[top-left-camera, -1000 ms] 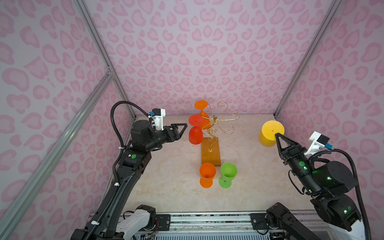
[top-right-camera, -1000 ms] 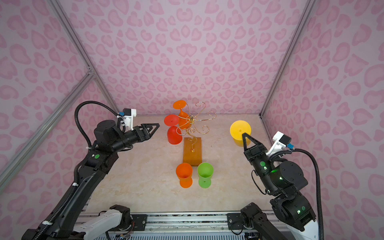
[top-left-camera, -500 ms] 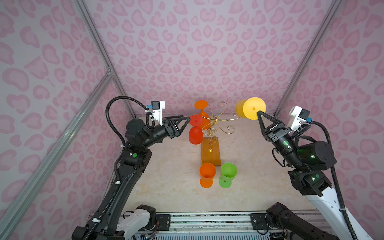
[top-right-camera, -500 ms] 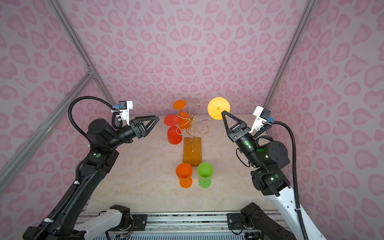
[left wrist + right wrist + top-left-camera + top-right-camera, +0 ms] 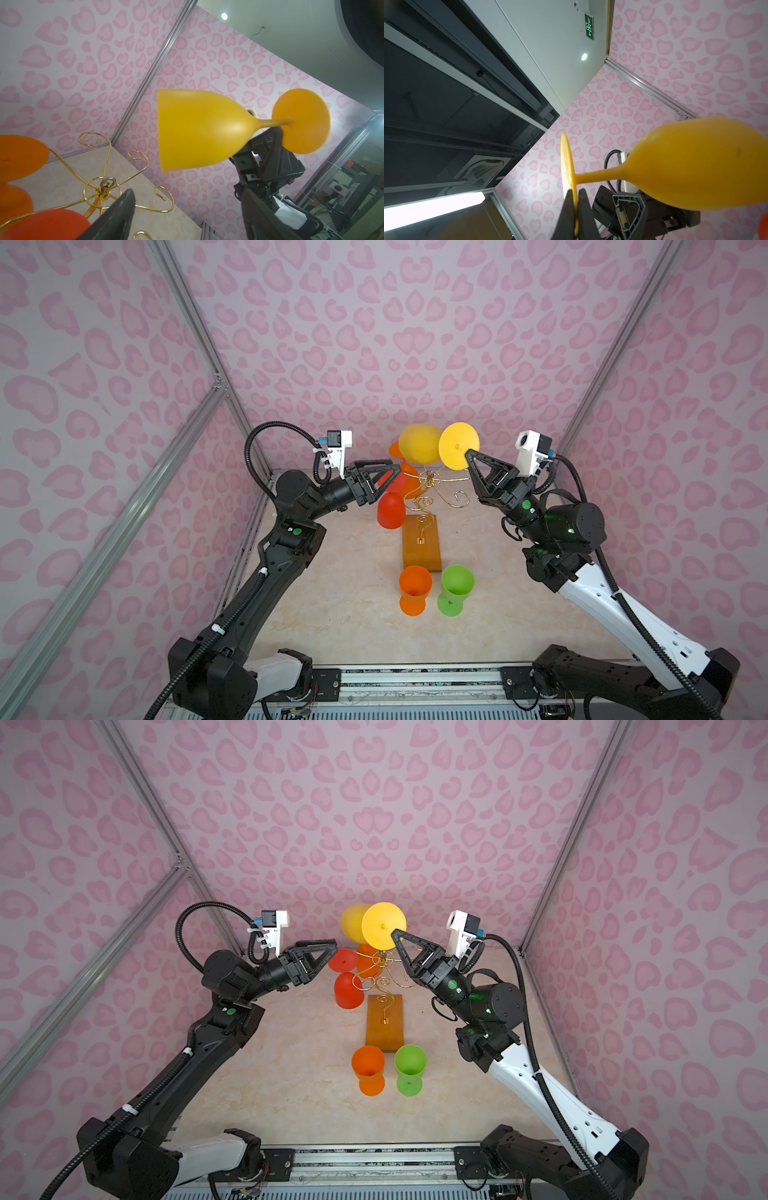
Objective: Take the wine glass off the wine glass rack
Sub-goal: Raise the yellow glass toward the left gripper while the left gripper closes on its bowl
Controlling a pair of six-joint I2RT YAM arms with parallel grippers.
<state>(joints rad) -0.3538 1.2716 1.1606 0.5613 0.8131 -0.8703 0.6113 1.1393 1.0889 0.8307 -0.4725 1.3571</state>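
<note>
The wine glass rack (image 5: 430, 480) (image 5: 384, 962) is gold wire on an amber wooden base (image 5: 420, 545), at the middle back in both top views. A red wine glass (image 5: 390, 510) (image 5: 348, 990) and an orange one (image 5: 368, 963) hang bowl-down from its left arms. My right gripper (image 5: 467, 454) (image 5: 394, 932) (image 5: 576, 190) is shut on the foot disc of a yellow wine glass (image 5: 419, 443) (image 5: 197, 128) (image 5: 695, 162), held sideways above the rack. My left gripper (image 5: 397, 470) (image 5: 332, 946) (image 5: 188, 193) is open and holds nothing, its tips beside the red glass's foot.
An orange glass (image 5: 414, 589) and a green glass (image 5: 456, 587) stand upright on the beige table (image 5: 332, 593) just in front of the rack's base. Pink patterned walls with metal posts close in the left, back and right sides.
The right gripper has carried the yellow glass from high over the table at the right up and leftward to above the rack. The left gripper has risen and moved closer to the rack's left side.
</note>
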